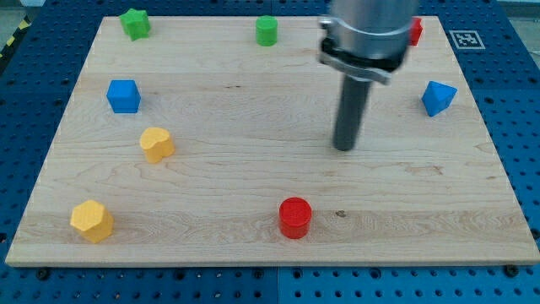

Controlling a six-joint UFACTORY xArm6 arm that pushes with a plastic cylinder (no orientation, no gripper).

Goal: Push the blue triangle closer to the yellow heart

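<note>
Red cylinder (295,217) near board's (253,181) bottom edge; yellow hexagon (91,220) at bottom-left corner. Yellow heart (157,144) left side. Rod's tip (344,148) mid-board, touching nothing; no gripper fitted. Blue triangle (438,97) by right edge, well apart from heart.

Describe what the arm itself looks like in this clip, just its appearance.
Only the arm's lower end shows: a wide, silver-grey metal cylinder with a dark clamp-like band around its bottom edge. From it hangs a straight, dark, round rod. My tip is plain and blunt, with no pincer. No cables or markings are visible. The tip stands over bare board, left of the blue triangle.
</note>
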